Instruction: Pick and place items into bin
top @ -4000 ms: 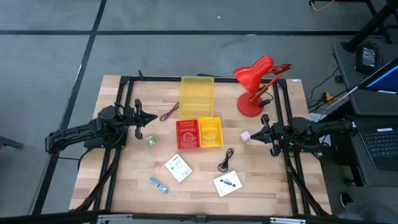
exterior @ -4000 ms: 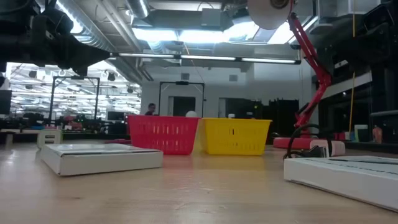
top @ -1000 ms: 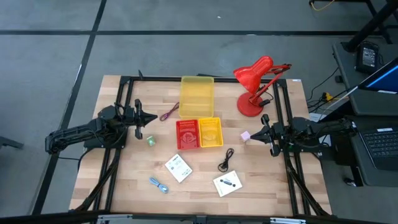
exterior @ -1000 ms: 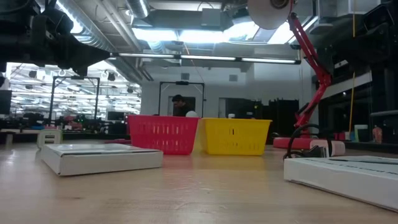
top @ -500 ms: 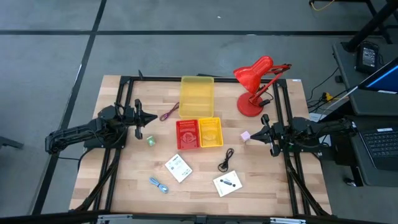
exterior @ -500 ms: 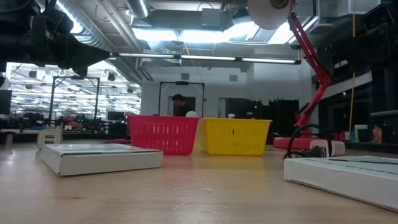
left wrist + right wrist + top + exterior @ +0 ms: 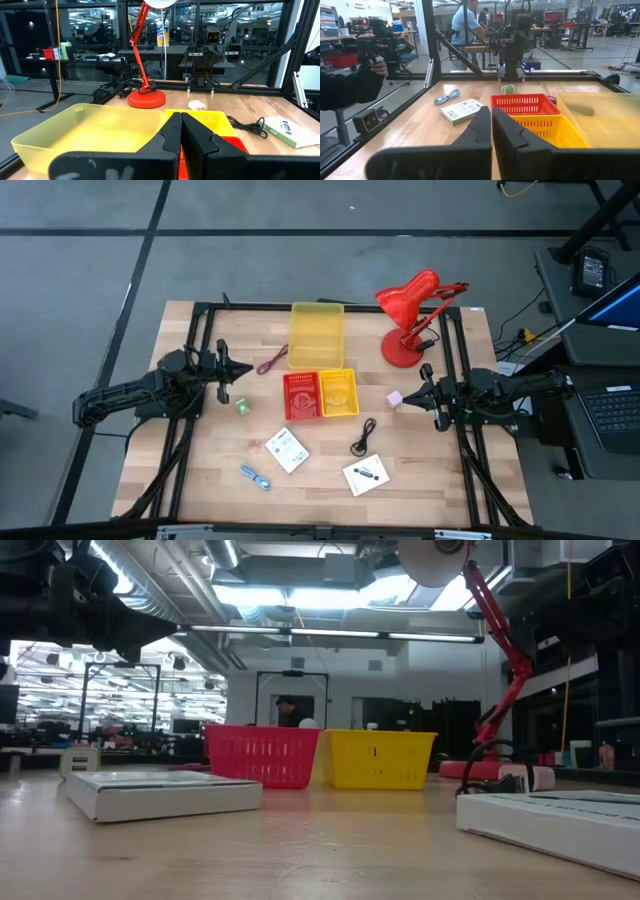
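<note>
Both arms hover still above the table, touching nothing. My left gripper [image 7: 243, 370] is shut near the table's left side, beside the dark red cord [image 7: 272, 362] and above the green piece [image 7: 242, 407]. My right gripper [image 7: 409, 395] is shut near the right side, next to the pink piece [image 7: 394, 398]. Lying flat on the wood are two white packets [image 7: 286, 449] [image 7: 366, 474], the black cable [image 7: 364, 437] and the light-blue cable [image 7: 255, 476]. In the left wrist view the shut fingers [image 7: 180, 131] point at the yellow bin [image 7: 90, 130].
A large yellow bin [image 7: 316, 333] stands at the far middle, with a small red basket [image 7: 301, 396] and a small yellow basket [image 7: 338, 392] in front of it. A red desk lamp [image 7: 410, 315] stands far right. People [image 7: 467, 27] move beyond the table.
</note>
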Robot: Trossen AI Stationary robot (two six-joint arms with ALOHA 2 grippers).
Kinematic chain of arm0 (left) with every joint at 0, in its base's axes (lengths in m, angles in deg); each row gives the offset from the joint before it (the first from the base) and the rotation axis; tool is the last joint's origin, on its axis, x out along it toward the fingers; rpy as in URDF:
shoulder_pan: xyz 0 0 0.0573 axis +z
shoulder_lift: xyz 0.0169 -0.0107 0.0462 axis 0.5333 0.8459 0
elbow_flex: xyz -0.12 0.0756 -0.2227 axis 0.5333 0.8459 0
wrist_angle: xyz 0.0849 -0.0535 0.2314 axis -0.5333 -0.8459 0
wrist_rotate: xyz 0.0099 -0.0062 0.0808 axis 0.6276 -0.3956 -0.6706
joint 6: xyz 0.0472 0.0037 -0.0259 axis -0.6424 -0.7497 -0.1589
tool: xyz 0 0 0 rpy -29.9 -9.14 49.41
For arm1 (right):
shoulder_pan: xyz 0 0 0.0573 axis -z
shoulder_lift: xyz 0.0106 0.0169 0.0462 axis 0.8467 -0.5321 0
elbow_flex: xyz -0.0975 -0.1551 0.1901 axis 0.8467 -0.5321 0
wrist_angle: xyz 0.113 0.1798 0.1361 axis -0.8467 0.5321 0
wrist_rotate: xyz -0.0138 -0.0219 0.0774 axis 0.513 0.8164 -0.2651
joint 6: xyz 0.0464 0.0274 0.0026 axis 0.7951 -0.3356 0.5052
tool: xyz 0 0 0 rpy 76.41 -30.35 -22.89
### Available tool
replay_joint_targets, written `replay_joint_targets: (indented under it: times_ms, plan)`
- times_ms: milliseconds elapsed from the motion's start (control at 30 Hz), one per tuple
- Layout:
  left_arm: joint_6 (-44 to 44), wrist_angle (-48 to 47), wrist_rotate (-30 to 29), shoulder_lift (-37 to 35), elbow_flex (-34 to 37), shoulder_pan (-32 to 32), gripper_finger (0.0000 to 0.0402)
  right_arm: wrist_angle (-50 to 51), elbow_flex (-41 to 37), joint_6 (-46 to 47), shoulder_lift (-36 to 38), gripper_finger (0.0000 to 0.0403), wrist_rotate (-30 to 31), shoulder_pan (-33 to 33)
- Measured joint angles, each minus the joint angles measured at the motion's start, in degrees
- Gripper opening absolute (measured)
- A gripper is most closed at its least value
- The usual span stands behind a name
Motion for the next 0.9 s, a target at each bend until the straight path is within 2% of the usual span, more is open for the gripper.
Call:
replay_joint_targets:
  times_ms: [433, 767, 900]
  plan:
    - [0.00, 0.00, 0.16, 0.00, 0.00, 0.00, 0.0004, -0.37, 0.00, 0.00, -0.01, 0.0000, 0.00, 0.00]
    - [-0.42, 0.39, 7.65, 0.00, -0.02, 0.00, 0.0004, -2.42, 0.00, 0.43, -0.02, 0.0000, 0.09, 0.02]
    - [-0.42, 0.41, 9.98, 0.00, -0.10, 0.00, 0.0003, -6.33, 0.02, 3.89, 0.01, 0.0000, 3.67, 0.02]
